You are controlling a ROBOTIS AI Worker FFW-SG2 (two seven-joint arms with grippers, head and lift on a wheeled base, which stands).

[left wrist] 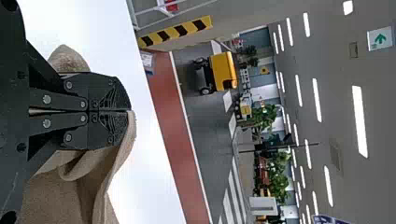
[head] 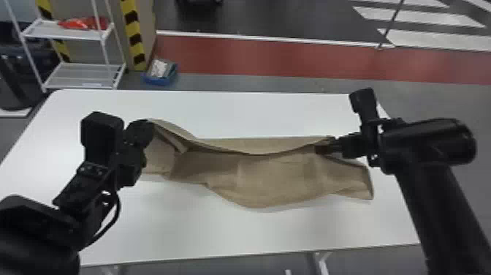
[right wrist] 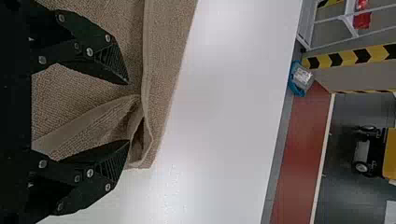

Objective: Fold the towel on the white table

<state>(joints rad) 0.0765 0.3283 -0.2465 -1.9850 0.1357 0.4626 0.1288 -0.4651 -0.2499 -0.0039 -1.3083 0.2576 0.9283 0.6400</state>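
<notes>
Towel (head: 277,179), tan/brown, lies lengthwise L to R across the mid of the white table (head: 219,234), rumpled, w/ a folded-over band along its far side that sags betw. the two grippers. L gripper (head: 146,131) is at the towel's far L corner, fingers closed together w/ the cloth pinched at the tips; cloth hangs in loose folds beside them. R gripper (head: 323,149) is over the far side of the towel, toward its R end; fingers spread well apart, w/ a pointed fold of cloth showing betw. the tips. Towel's R end runs on past that gripper, nr the table's R edge.

Table top is smooth, pale, w/ a rounded far L corner; bare white shows on the near & far sides of the towel. Table leg (head: 323,264) shows below the near edge.

Rm: far L, white wire rack (head: 65,34) w/ a red item (head: 84,23) on the upper shelf; next to it a yel/blk striped post (head: 133,33). Blue bin (head: 160,78) on the flr by the post, w/ pale stuff inside. Beyond, a red flr strip (head: 274,56) edged in white, then dark flr w/ white stripes (head: 420,16) far R. L wrist view has a yel vehicle (left wrist: 223,70), plants (left wrist: 275,179), ceiling lights (left wrist: 359,121) & a green-arrow sign (left wrist: 379,39).
</notes>
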